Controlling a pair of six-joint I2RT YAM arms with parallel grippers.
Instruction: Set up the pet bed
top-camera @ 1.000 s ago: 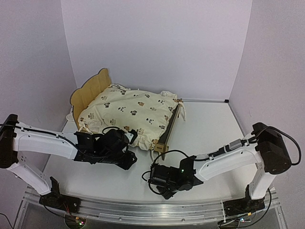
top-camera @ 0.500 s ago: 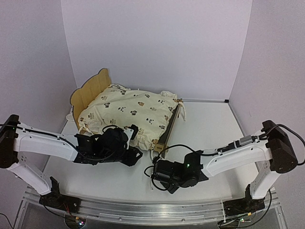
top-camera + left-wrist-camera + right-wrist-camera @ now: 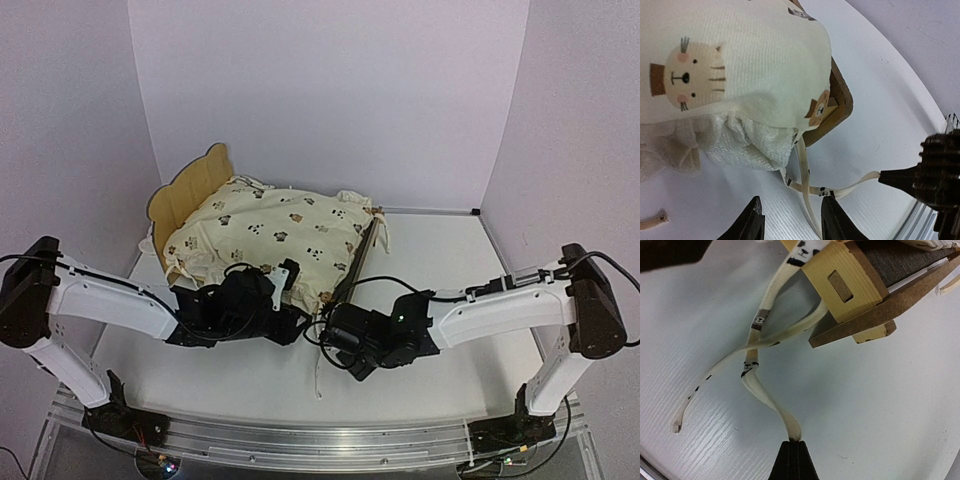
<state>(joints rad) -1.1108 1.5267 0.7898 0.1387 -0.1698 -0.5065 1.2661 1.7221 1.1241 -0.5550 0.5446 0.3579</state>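
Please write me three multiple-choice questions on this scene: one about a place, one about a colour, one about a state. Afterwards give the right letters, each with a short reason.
1. In the top view, where does the headboard of the pet bed stand?
A. far left
B. near right
C. near centre

2. What is the ground colour of the cover?
A. blue
B. cream
C. red

3. How is the right tool?
A. open, holding nothing
B. shut on the wooden frame
C. shut on a tie strap

Answers:
1 A: the scalloped board rises at the far-left end of the bed.
2 B: the cloth is cream with small animal prints.
3 C: in the right wrist view its tips pinch the strap's end.
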